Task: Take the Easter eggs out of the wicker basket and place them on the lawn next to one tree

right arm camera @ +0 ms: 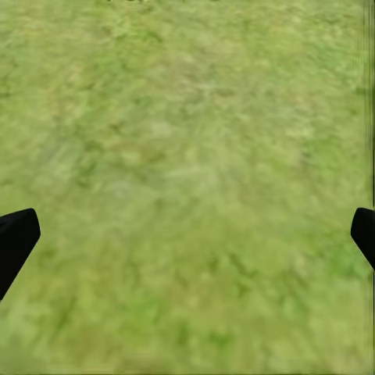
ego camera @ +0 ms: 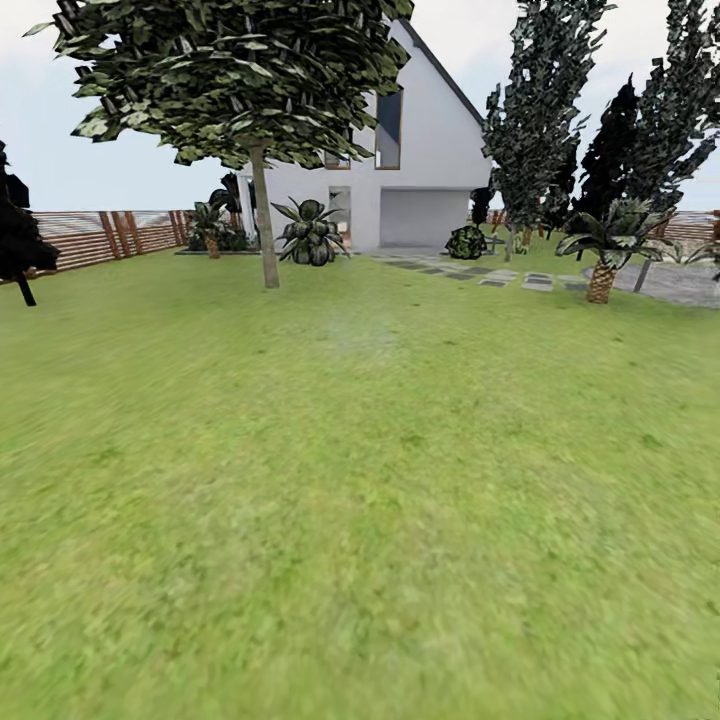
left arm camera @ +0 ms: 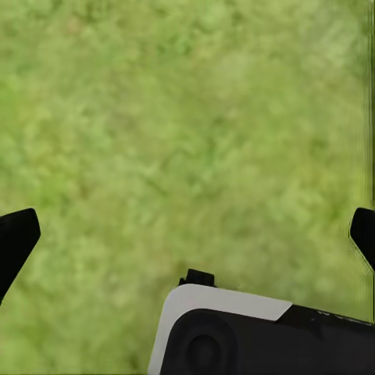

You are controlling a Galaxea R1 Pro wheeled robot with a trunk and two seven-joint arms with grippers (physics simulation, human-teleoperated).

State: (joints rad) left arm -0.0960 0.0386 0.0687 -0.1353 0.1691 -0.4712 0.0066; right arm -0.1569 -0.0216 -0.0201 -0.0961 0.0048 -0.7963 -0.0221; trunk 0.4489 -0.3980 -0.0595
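A: Grass first. Item one, left gripper [left arm camera: 187, 234]: its fingers [left arm camera: 17, 238] show as dark tips at the two edges of the left wrist view, spread wide, nothing between them but lawn [left arm camera: 180, 117]. A white and black piece of the robot sits beside them.

B: Item two?

A: Right gripper [right arm camera: 187, 234]: fingers [right arm camera: 16, 238] equally wide apart, empty, over bare lawn.

B: Farther out?

A: Head view: open lawn up to a tree [ego camera: 262, 215] with a pale straight trunk. Behind the tree, a white house [ego camera: 430, 150]; a slatted fence [ego camera: 110, 235] to the tree's left; a spiky bush [ego camera: 312, 232] just right of the trunk; paving stones [ego camera: 500, 275] and darker trees [ego camera: 545, 110] farther right of it.

B: Eggs? Basket?

A: Not listed; neither appears here.

B: Step in hand?

A: Likely travelling or searching, nothing yet picked. Next move, I judge: turn or drive until the basket comes into sight, then approach it with both grippers open.
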